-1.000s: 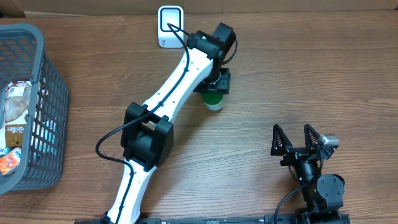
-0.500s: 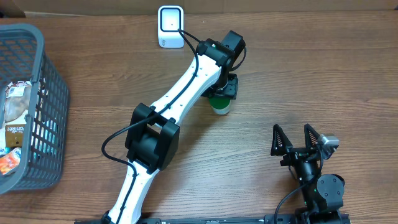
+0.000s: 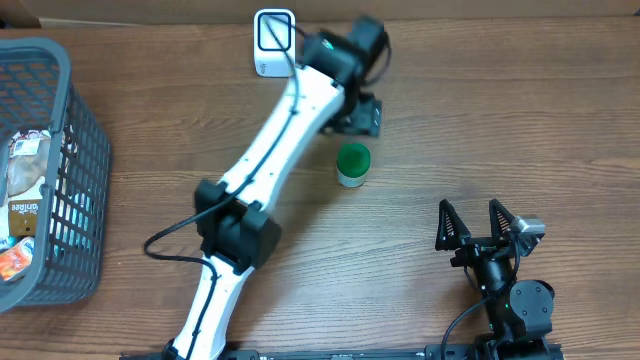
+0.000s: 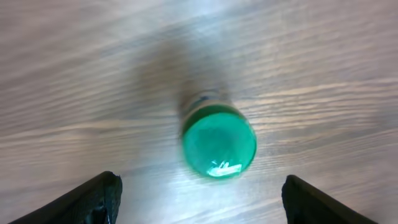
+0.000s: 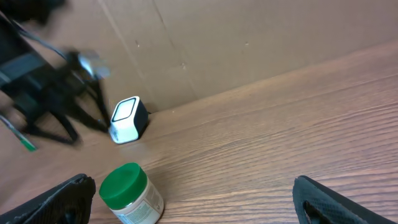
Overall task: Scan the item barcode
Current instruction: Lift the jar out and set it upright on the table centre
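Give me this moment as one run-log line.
left end effector: open, clear of jar | jar: upright on table | scanner: far table edge | right end effector: open, empty

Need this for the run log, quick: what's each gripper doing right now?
Left gripper: open, holding nothing; the green-lidded jar stands free of it.
Right gripper: open, holding nothing.

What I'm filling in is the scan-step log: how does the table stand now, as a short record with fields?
item: green-lidded jar, upright on the table, not held
scanner: white scanner, at the far edge
left hand: open, empty, just past the jar
right hand: open, empty, near edge
basket: at left, holding packets
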